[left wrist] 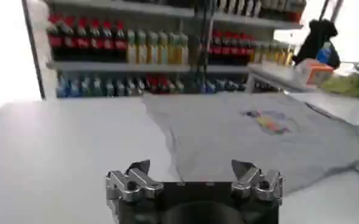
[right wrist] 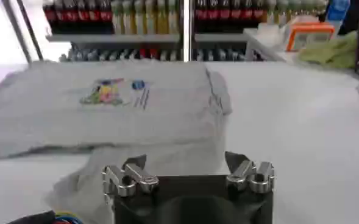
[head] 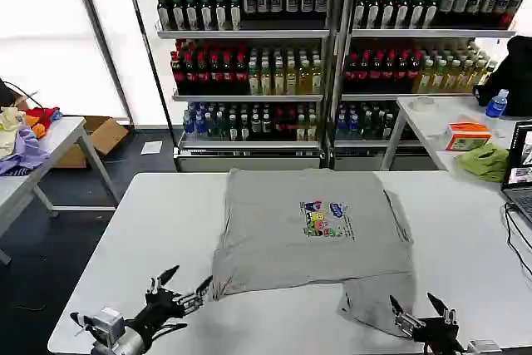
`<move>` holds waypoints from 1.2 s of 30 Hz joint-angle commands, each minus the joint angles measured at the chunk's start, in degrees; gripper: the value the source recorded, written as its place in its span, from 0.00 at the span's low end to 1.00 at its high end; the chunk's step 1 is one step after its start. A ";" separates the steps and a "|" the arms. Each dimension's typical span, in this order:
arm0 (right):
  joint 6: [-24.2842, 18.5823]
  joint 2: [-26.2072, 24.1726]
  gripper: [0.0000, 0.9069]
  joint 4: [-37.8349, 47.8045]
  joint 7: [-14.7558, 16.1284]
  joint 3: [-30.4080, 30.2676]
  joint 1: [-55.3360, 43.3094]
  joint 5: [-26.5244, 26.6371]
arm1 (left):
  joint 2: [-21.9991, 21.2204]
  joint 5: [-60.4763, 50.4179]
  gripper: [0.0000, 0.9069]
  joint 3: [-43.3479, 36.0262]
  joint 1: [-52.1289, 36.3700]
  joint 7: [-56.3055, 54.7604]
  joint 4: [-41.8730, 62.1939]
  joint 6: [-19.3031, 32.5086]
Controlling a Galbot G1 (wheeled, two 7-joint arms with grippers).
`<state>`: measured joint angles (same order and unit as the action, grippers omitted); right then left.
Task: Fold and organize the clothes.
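The shirt (head: 312,234) lies print-up in the middle of my white table (head: 116,255), a soft light grey cotton tee, matte, with a few shallow creases. Its long axis runs from left to right; the straight far edge sits near the table's back edge, and the end nearest me is uneven. On my right side the cloth is folded over itself, so a darker rumpled flap hangs lower toward me there, while the left corner tapers to a point. A small multicoloured print (head: 322,219) sits a little right of centre, its figures in yellow, red, green and blue with fine lines of text beside them.

My left gripper (head: 185,285) rests low over the table at the shirt's near-left corner, its dark pointed fingers spread wide and empty, tips just beside the cloth. My right gripper (head: 416,306) sits at the near-right, also spread wide and holding nothing, right at the edge of the rumpled flap.

The tabletop is smooth and plain. Beyond it stand metal shelves (head: 332,35) packed with bottles in dark, red, yellow and green rows. To my right another table carries a lime-green cloth (head: 485,160) and an orange box (head: 467,135)
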<state>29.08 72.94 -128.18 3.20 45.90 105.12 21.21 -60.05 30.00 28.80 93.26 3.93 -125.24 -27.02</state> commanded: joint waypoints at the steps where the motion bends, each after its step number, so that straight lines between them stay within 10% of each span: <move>1: 3.87 -0.69 1.00 0.95 -1.87 -1.08 0.22 -0.53 | 2.23 -3.12 1.00 -9.23 -3.33 -3.89 2.83 -5.39; 5: 3.65 -0.08 0.91 2.18 -1.42 -1.68 -0.82 -0.27 | 0.95 -3.89 1.00 -9.92 -5.36 -4.01 4.34 -5.13; 6: 3.66 -0.01 0.76 2.19 -1.41 -1.88 -0.87 -0.25 | 0.64 -3.91 1.00 -10.13 -6.19 -4.33 4.59 -5.13; 8: 3.72 0.04 0.04 2.17 -1.44 -2.27 -0.87 0.01 | 0.18 -3.80 1.00 -10.46 -7.42 -4.47 5.18 -5.09; 9: 3.74 0.00 0.00 2.26 -1.34 -2.37 -0.82 0.00 | 0.02 -3.64 1.00 -10.66 -7.87 -4.77 5.36 -4.87; 16: 3.12 0.31 0.00 2.71 -0.95 -3.22 -0.30 -0.20 | -0.40 -2.84 0.90 -10.93 -9.77 -5.11 6.95 -4.23; 22: 2.85 0.58 0.00 3.10 -0.98 -3.90 -0.28 -0.13 | -0.57 -2.92 0.04 -11.57 -9.97 -5.13 8.45 -3.71; 36: 0.90 1.02 0.00 3.37 -0.24 -4.35 0.39 0.47 | -2.21 -5.82 0.03 -13.57 -7.62 -4.75 8.54 -1.06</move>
<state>29.97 73.94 -125.11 2.93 41.73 105.54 21.69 -61.52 25.40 16.28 85.37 -0.78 -117.70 -29.18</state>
